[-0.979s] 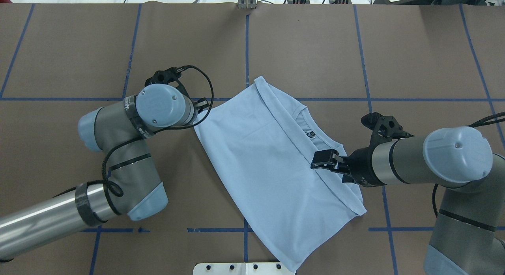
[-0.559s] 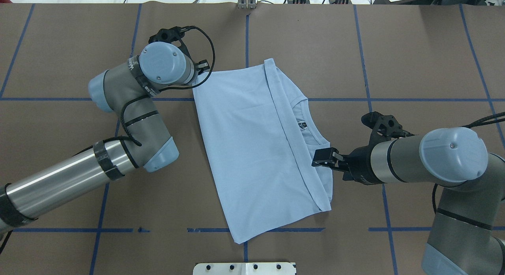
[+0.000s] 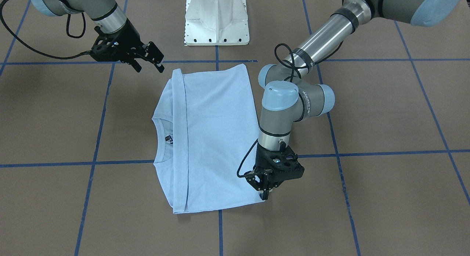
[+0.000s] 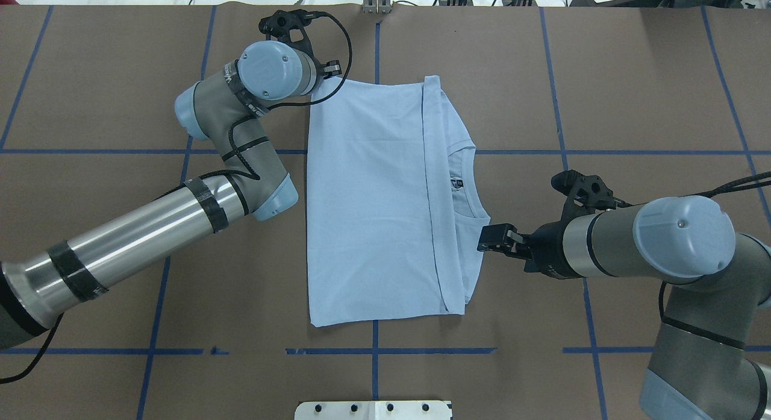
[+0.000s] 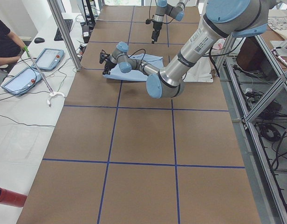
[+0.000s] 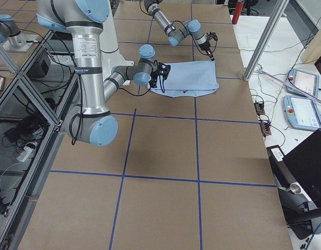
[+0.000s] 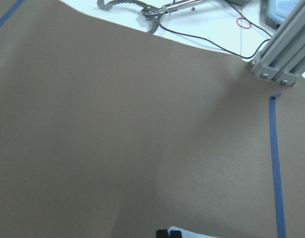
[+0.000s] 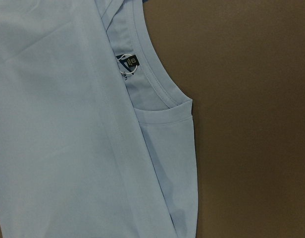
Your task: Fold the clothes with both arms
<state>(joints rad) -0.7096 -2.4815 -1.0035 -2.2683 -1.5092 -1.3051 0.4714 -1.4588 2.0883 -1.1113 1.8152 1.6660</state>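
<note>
Lying flat on the brown table (image 4: pixel 602 76), the folded light-blue T-shirt (image 4: pixel 367 203) is being turned square to the blue tape lines (image 4: pixel 542 152), with its neck label (image 4: pixel 456 183) showing beside the folded-over edge. The T-shirt's far corner on the robot's left is being pinched by the left gripper (image 3: pixel 266 191), its 2 fingers pressed together on the cloth. The right gripper (image 3: pixel 156 61) is being held just beside the collar side, fingers spread, apart from the cloth.
</note>
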